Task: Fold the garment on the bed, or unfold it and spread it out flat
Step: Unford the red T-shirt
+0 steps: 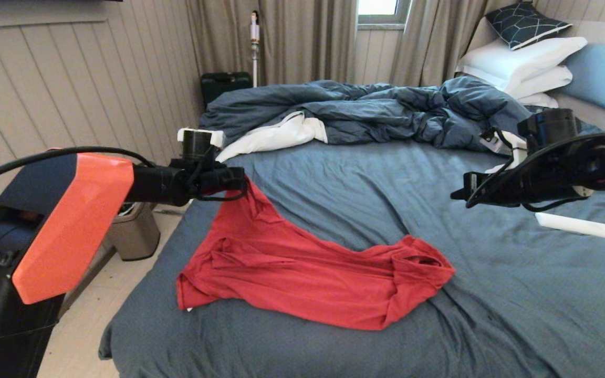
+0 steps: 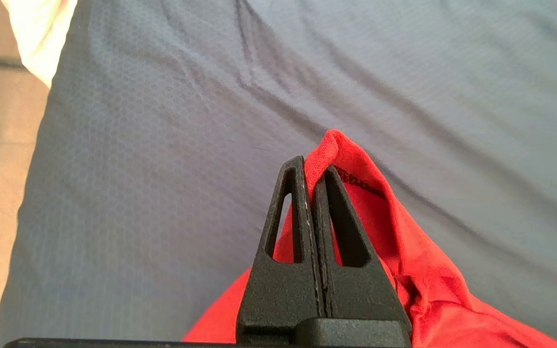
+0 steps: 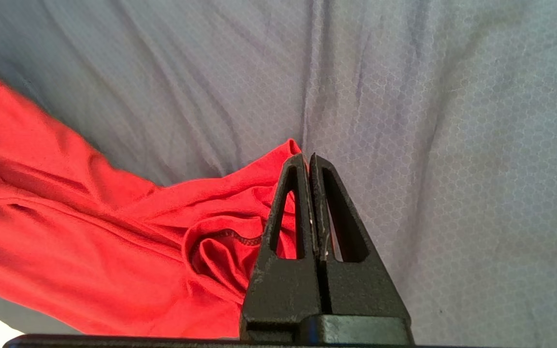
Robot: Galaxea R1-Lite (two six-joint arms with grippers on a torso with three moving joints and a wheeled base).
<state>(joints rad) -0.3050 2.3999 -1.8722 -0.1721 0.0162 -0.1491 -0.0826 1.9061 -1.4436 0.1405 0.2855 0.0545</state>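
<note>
Head view: red T-shirt [image 1: 302, 273], thin and wrinkled, lies bunched on the near-left part of the bed [image 1: 491, 315], one corner lifted off the slate-blue sheet by the left gripper [image 1: 243, 181], the far end crumpled in folds. Left wrist view: left gripper [image 2: 315, 179] fingers pinched tight on the shirt's hemmed edge. Right gripper [image 3: 308, 162] hangs above the sheet with fingers pressed together, holding nothing, well apart from the shirt's crumpled end in head view.

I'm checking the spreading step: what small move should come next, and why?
Probably lower the left end effector to lay the T-shirt's corner on the bed and let go. The left end effector pinches one corner aloft, while the right, shut on nothing, hovers over the bed.
</note>
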